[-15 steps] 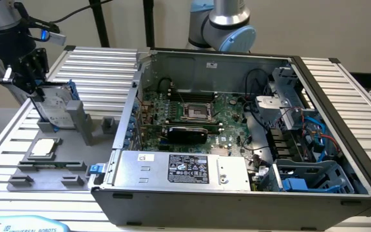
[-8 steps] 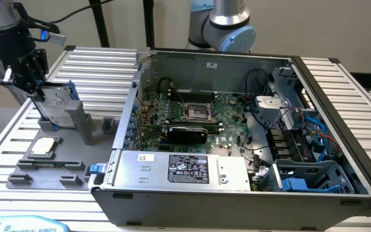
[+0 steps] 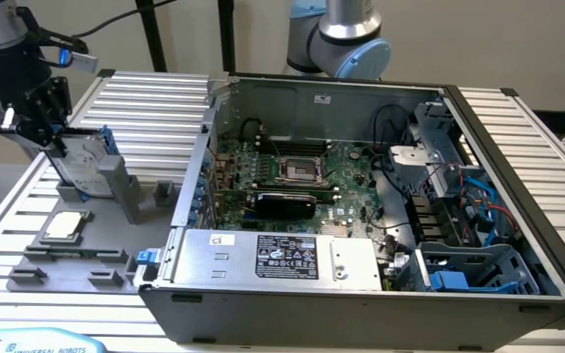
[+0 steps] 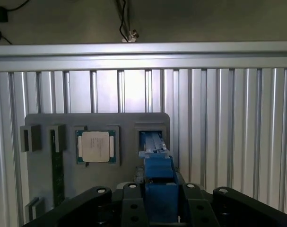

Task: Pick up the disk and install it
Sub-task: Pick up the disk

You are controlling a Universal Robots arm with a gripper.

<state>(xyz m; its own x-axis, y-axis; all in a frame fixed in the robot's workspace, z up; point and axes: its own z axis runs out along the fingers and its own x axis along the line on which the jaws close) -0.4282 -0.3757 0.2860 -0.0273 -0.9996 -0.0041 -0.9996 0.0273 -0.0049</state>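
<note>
- Gripper point(image 3: 55, 140) sits at the top edge of the disk point(image 3: 84, 163), at the exterior view's far left.
- Wrist view: the gripper point(image 4: 158, 201) has its jaws pressed against both sides of the disk's point(image 4: 158, 171) blue carrier. Partly closed, clamped on the carrier.
- Disk stands upright on edge directly below the tool. Its lower end sits in a slot of the grey fixture plate point(image 3: 86, 254). Silver face and blue frame edge both visible.
- Fixture plate point(image 4: 129, 122) lies flat on the slatted aluminium table point(image 3: 155, 110), under the tool.
- Square processor chip point(image 3: 67, 224) rests in its own pocket of the plate, just beside the disk's slot and apart from the tool. In the wrist view the chip point(image 4: 96, 146) is one pocket over from the slot.
- Open computer case point(image 3: 361, 312) stands well away from the gripper, toward the exterior view's right.
- Inside the case: motherboard point(image 3: 302, 173), grey power supply box point(image 3: 263, 257) with a black label, and a blue plastic bay point(image 3: 474, 268) in the corner farthest from the tool.
</note>
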